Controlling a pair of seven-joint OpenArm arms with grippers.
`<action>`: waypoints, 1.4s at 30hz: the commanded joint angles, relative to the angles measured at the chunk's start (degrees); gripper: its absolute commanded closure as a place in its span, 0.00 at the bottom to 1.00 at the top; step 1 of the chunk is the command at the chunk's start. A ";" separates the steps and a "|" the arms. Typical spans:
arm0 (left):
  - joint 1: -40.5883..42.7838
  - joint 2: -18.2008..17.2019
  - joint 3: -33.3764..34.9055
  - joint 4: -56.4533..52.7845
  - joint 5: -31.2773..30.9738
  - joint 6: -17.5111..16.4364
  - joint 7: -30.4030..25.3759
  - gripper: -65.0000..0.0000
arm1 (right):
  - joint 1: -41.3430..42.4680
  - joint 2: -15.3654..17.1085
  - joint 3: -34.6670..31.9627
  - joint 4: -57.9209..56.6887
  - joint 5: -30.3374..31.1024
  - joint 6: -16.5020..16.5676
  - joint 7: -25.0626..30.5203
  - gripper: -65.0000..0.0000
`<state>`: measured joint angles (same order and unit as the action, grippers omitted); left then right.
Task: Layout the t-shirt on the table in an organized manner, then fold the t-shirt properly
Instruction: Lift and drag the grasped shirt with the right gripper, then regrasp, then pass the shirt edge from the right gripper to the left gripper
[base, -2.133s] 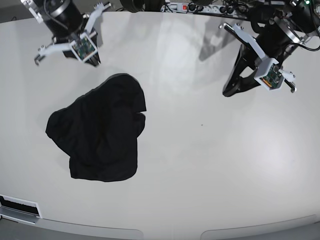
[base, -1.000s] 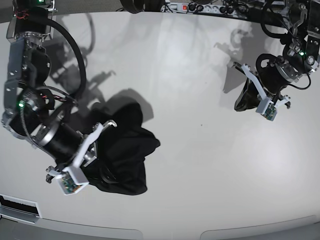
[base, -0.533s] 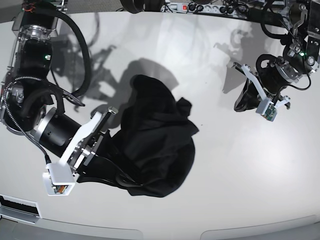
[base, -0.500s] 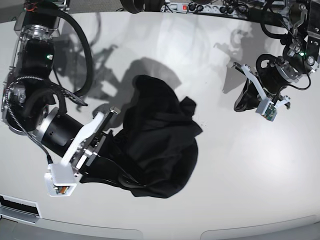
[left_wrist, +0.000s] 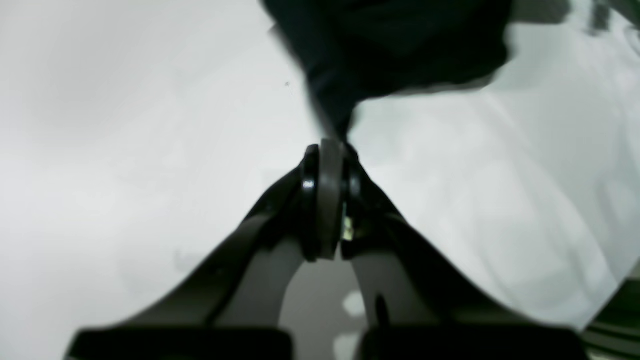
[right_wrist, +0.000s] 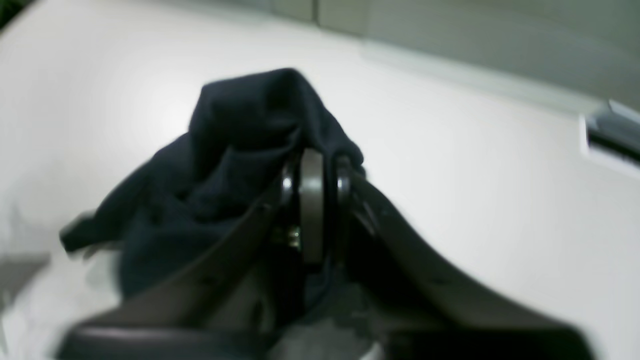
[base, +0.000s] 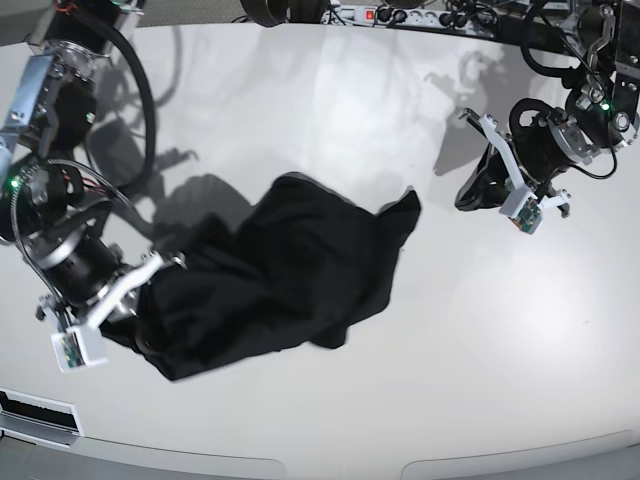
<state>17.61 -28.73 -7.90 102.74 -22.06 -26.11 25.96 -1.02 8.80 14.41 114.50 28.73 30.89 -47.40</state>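
Observation:
The black t-shirt (base: 290, 275) lies bunched and partly stretched across the white table (base: 450, 350), with one corner pointing right. My right gripper (base: 138, 312) is at the shirt's lower left end, shut on the t-shirt; in the right wrist view the cloth (right_wrist: 225, 165) wraps its closed fingertips (right_wrist: 312, 155). My left gripper (base: 465, 197) is shut and sits just right of the shirt's right corner, with a gap between them in the base view. In the left wrist view its closed tips (left_wrist: 327, 147) point at the blurred black cloth (left_wrist: 390, 45).
A power strip and cables (base: 400, 15) run along the far edge of the table. A white slotted fixture (base: 35, 415) sits at the front left corner and also shows in the right wrist view (right_wrist: 610, 140). The table's rounded front edge (base: 340, 468) is near.
My right gripper has pulled the shirt left and down, so the raised bundle now lies lower and stretched out. My left gripper has moved a little left towards the shirt's corner.

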 joint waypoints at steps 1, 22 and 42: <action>-0.35 -0.79 -0.35 0.92 -1.01 -0.24 -1.79 1.00 | 0.46 1.16 0.31 -0.28 0.68 -0.76 1.70 0.70; -0.31 -0.79 -0.35 0.92 -1.84 -0.22 -1.42 1.00 | -0.39 0.11 -18.62 -11.19 15.78 9.11 -8.50 0.24; -0.46 -0.83 -0.37 0.92 -2.23 2.97 -0.13 1.00 | 5.09 -3.48 -38.03 -22.29 -1.16 5.68 8.24 1.00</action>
<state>17.50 -28.71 -7.88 102.74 -23.57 -23.14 27.07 2.81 5.82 -23.55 90.91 26.30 36.27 -41.19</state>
